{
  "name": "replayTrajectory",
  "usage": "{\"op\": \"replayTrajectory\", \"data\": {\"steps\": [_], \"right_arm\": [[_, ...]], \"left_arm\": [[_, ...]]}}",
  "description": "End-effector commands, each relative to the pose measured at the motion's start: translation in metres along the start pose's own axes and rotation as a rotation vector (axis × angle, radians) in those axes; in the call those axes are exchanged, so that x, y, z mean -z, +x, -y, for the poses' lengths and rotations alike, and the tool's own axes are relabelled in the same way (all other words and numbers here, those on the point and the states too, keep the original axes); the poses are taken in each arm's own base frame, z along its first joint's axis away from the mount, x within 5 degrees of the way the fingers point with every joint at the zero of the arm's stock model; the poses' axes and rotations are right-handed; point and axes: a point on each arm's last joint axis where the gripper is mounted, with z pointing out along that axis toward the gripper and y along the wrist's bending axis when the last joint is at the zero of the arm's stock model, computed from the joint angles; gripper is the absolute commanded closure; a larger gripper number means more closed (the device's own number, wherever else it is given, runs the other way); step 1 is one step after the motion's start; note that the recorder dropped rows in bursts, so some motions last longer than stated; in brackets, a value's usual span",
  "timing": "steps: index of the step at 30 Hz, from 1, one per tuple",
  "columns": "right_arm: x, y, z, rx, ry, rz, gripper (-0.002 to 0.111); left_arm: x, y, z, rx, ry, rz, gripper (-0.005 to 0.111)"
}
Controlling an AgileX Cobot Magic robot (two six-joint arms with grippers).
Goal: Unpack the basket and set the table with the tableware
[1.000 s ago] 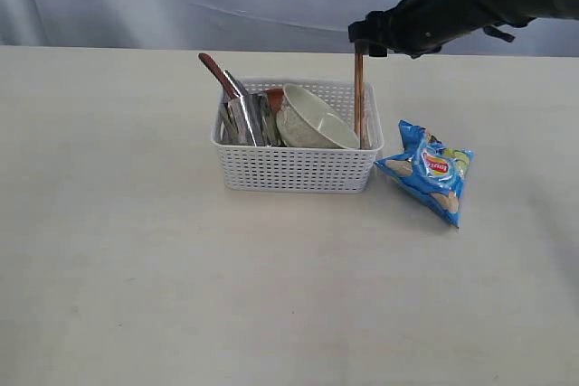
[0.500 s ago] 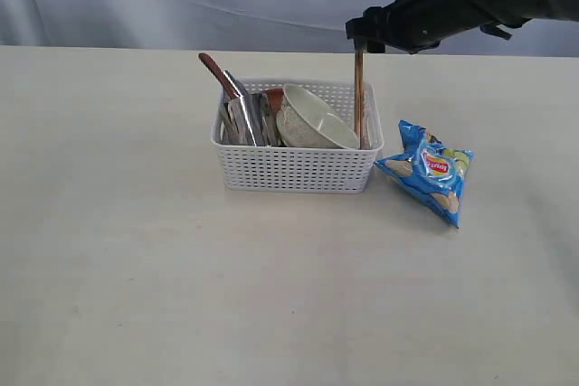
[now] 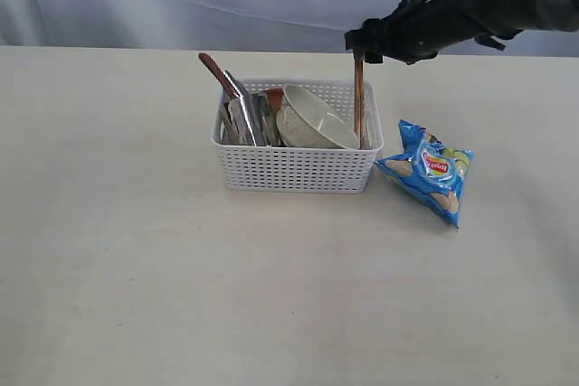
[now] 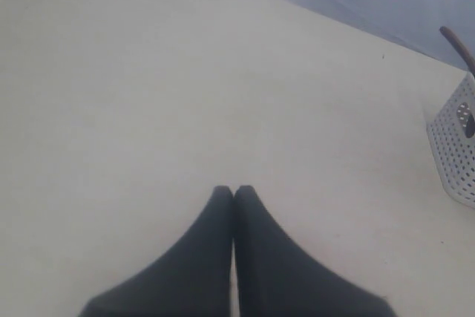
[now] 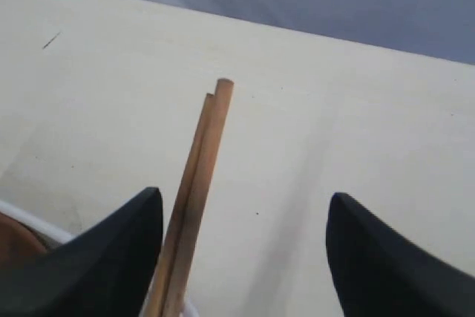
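Right gripper only nudged sideways, arm tilting up; chopsticks haven't budged. Fingers are wide open, straddling the stick tops, gripping nothing, so I'd say the grab is still pending. Left gripper is pinched closed, empty, over bare table. Basket is mid-table and holds bowl, spoon, steel cutlery and the upright chopsticks at the end by the chips bag.

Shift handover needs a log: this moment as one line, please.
right gripper: open, chopsticks between jaws | left gripper: shut, empty, above table | basket: bowl, cutlery inside
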Motion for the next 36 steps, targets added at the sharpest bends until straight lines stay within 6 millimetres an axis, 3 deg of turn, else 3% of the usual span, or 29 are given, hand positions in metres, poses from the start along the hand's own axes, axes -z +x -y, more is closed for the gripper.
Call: {"op": "replayTrajectory", "data": {"steps": [1, 36], "right_arm": [[-0.007, 0.003, 0.004, -0.016, 0.018, 0.009, 0.048], [0.003, -0.007, 0.003, -0.037, 0.026, 0.057, 0.048]], "left_arm": [[-0.001, 0.001, 0.000, 0.006, 0.000, 0.001, 0.107], [-0.001, 0.001, 0.000, 0.006, 0.000, 0.001, 0.107]]}}
